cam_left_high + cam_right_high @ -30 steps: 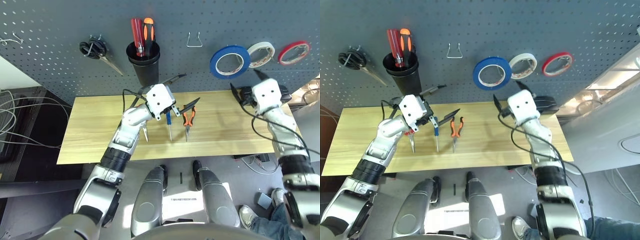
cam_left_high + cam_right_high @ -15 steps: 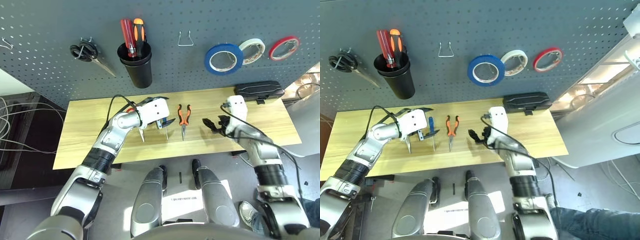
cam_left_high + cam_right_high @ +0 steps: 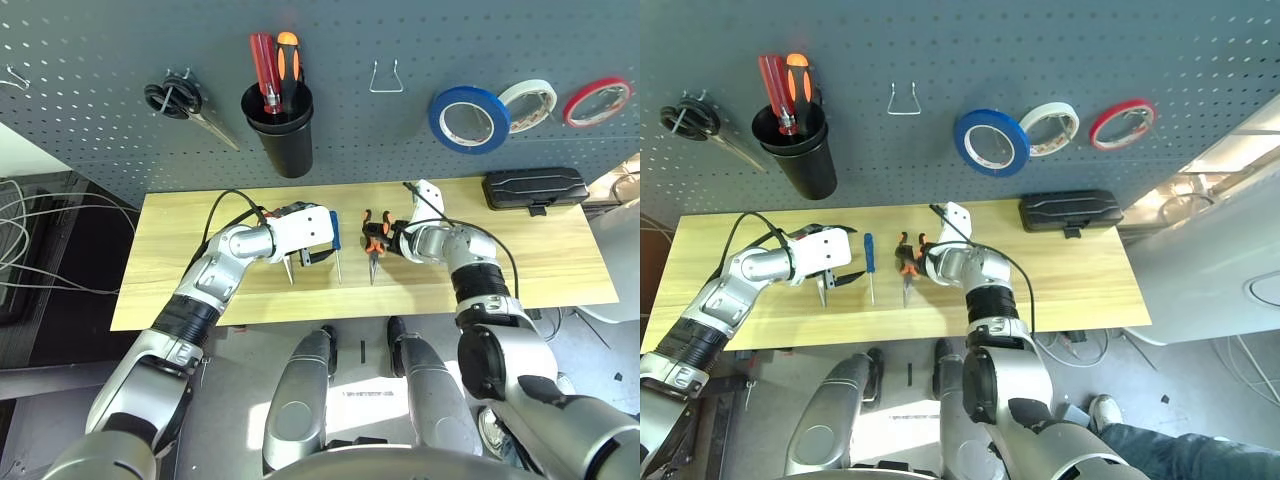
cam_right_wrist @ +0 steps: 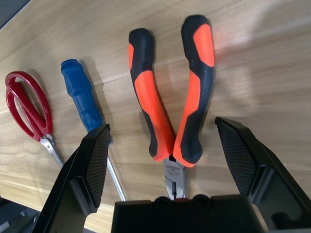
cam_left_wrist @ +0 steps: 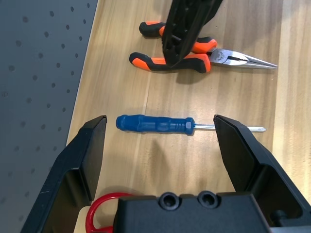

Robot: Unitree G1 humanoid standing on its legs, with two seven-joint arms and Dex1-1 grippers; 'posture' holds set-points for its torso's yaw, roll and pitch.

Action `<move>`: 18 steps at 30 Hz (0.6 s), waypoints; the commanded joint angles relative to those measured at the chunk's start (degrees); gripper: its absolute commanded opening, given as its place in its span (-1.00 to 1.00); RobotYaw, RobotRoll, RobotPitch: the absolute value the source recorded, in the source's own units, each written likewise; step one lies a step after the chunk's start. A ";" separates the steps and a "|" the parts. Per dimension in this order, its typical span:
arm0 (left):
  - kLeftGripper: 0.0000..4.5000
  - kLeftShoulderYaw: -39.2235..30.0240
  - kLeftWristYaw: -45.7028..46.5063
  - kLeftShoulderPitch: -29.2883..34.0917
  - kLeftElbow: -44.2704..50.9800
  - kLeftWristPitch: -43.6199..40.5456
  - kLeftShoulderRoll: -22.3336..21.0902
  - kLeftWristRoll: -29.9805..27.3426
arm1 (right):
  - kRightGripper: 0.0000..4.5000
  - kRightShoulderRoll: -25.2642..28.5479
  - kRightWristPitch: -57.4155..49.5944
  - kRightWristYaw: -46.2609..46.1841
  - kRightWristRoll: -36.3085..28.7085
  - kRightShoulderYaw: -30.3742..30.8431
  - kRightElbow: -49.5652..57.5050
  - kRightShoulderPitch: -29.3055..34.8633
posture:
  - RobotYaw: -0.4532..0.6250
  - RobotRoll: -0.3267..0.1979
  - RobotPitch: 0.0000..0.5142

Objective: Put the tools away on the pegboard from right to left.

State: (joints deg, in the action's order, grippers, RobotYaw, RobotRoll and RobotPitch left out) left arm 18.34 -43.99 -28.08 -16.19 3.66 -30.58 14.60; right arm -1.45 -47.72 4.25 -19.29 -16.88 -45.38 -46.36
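Bare tabletop [image 3: 560, 250] lies right of the pliers [image 4: 172, 107], which sit untouched between the wide open, empty right claw [image 4: 170, 145]; left claw [image 5: 163, 145] is open too.

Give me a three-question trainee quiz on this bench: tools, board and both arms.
1. True or false: the blue tape hangs on the pegboard.
2. Which tool lies between the right gripper's open fingers? A scissors B pliers C screwdriver
3. Fill in: the left gripper is over the blue ____.

Key: 1 true. 2 B, the pliers. 3 screwdriver.
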 commanded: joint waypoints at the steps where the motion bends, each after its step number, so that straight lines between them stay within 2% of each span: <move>1: 1.00 -0.07 -0.34 2.15 1.82 -1.61 -0.56 0.14 | 0.99 -0.26 1.63 -1.09 1.83 1.13 -5.97 1.48 | 0.35 0.25 0.30; 4: 1.00 -0.41 0.09 2.91 2.38 -2.42 -0.40 -0.04 | 0.99 -0.53 4.65 -2.38 2.65 1.46 -10.49 -0.03 | 0.36 0.25 0.29; 8: 1.00 -0.25 0.42 3.61 3.04 -3.20 -0.01 -0.01 | 0.99 -0.59 6.27 -4.24 3.84 1.75 -17.95 -5.90 | 0.36 0.25 0.27; 14: 1.00 0.07 0.05 3.50 3.12 -3.57 0.33 -0.29 | 0.99 -1.97 2.77 -10.65 3.28 -0.31 -25.64 -14.95 | 0.36 0.25 0.23; 18: 1.00 0.05 -0.03 2.85 2.77 -3.62 0.59 -0.47 | 0.99 -1.96 1.25 -13.54 3.34 -1.31 -27.96 -18.12 | 0.36 0.25 0.23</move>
State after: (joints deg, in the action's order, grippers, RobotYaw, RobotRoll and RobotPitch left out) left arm 17.95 -43.51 -25.90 -13.45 0.27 -30.20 14.21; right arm -3.10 -45.47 -8.07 -15.83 -17.40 -71.79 -64.45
